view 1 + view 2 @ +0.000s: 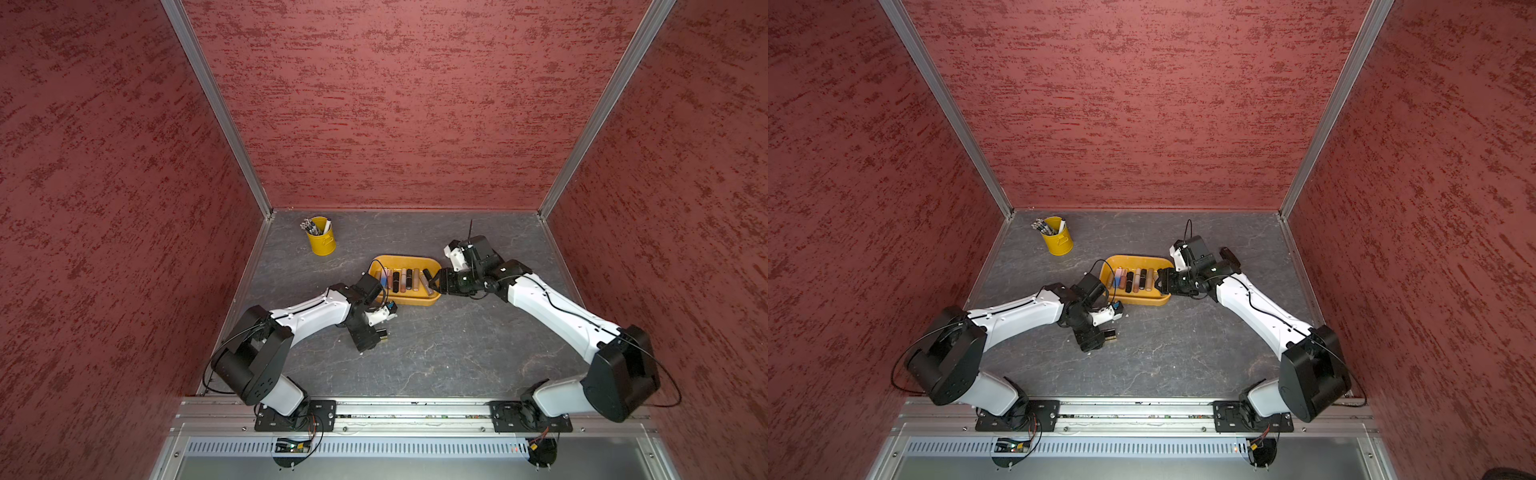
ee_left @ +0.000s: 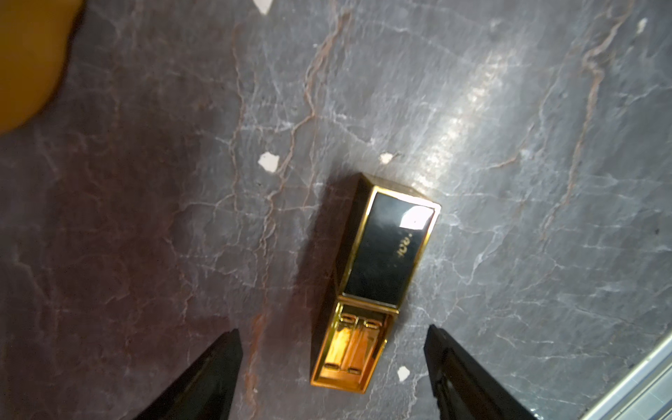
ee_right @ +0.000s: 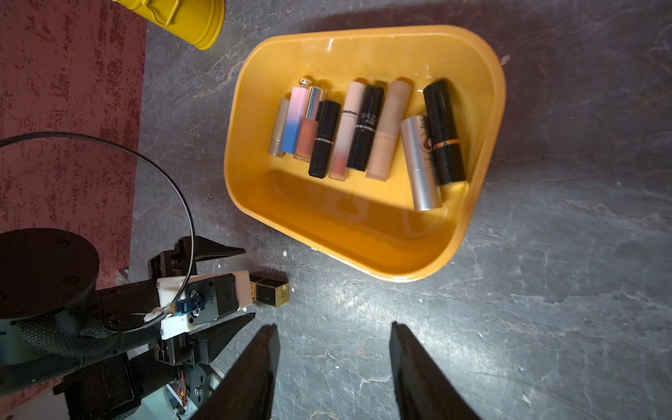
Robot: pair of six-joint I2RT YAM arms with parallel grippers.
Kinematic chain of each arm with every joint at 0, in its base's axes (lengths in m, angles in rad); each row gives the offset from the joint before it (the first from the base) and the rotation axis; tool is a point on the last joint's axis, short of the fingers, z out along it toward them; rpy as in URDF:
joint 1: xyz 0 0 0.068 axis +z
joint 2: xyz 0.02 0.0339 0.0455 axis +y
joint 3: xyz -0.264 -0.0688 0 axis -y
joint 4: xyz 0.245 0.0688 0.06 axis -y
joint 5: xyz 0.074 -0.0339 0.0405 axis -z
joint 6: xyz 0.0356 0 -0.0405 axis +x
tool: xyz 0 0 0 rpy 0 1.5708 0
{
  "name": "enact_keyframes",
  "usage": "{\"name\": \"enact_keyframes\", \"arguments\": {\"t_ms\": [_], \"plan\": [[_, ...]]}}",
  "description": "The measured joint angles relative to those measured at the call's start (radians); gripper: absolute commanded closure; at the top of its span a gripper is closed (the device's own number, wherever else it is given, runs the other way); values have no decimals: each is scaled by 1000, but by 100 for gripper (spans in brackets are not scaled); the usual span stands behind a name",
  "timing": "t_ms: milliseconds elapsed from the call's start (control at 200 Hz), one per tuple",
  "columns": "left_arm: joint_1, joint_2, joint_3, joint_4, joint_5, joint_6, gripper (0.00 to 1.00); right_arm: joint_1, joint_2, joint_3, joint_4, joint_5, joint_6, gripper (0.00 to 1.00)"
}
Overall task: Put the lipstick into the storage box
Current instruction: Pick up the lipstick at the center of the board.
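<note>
Black and gold lipstick (image 2: 374,280) lying flat on the grey table (image 2: 145,182), near the orange storage box (image 3: 363,232) but outside it, left gripper (image 2: 333,329) open around it, not touching, right gripper (image 3: 333,325) half open, holding nothing, other lipsticks (image 3: 363,127) in the box.

The storage box (image 1: 417,263) is being shown resting on the grey veined table (image 1: 436,349), with a row of lipstick tubes (image 1: 401,279) being kept side by side inside it. The right gripper (image 1: 433,283) is being held over the box's right end, at its rim. The left gripper (image 1: 380,335) is being held low in front of the box's left corner, and a small black-and-gold lipstick (image 1: 385,333) is being glimpsed at its tip. A yellow bucket (image 1: 322,245) of pens is being shown standing well apart, near the back left corner.
</note>
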Motion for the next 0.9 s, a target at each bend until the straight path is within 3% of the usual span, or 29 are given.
{"name": "enact_keyframes", "arguments": {"t_ms": [276,536,902], "plan": [[0,39,8,2,19,1,27,0,0,-5,2,0,0,46],[1,61,28,3,23,0,43,0,0,-6,6,1,0,46],[2,98,60,-1,47,-3,75,0,0,-6,7,1,0,46]]}}
